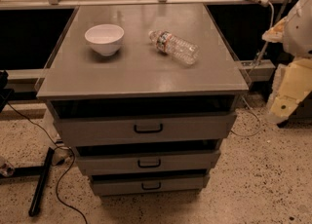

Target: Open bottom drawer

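A grey metal cabinet has three drawers stacked at its front. The bottom drawer (122, 186) is the narrowest and shortest, with a small black loop handle (151, 186) at its middle. A dark gap shows above its front. My gripper (287, 96) hangs at the right edge of the view, pale and yellowish, beside the cabinet's right side but higher than the cabinet top. It is well up and to the right of the bottom drawer and touches nothing.
The top drawer (97, 130) and middle drawer (107, 163) also show dark gaps above their fronts. A white bowl (104, 38) and a lying plastic bottle (174, 47) rest on the cabinet top (136, 72). Black cables (61, 179) lie on the speckled floor at left.
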You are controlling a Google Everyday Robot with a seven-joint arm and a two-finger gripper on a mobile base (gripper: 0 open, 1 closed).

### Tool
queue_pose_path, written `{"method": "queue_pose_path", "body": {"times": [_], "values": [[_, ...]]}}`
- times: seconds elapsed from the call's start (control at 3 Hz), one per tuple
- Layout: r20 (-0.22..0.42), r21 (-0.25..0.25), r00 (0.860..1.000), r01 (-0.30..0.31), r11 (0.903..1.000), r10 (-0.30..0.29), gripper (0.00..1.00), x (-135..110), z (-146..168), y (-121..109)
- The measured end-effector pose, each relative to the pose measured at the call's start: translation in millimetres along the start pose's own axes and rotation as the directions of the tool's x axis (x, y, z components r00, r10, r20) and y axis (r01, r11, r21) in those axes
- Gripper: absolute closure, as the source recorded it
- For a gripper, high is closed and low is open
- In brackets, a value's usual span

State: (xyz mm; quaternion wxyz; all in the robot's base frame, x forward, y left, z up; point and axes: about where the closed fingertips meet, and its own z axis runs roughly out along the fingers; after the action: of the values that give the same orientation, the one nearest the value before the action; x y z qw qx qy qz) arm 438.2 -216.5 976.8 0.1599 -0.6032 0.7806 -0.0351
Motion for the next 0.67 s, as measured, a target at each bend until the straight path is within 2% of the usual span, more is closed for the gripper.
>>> {"method": "queue_pose_path", "body": {"times": [0.33, 0.67], "values": [[0.0, 0.0, 1.0, 0.0, 1.0, 0.0, 0.0, 0.0, 0.0, 0.0], [0.008, -0.004, 1.0, 0.027, 0.9996, -0.027, 0.0, 1.7, 7.4, 9.6]]}}
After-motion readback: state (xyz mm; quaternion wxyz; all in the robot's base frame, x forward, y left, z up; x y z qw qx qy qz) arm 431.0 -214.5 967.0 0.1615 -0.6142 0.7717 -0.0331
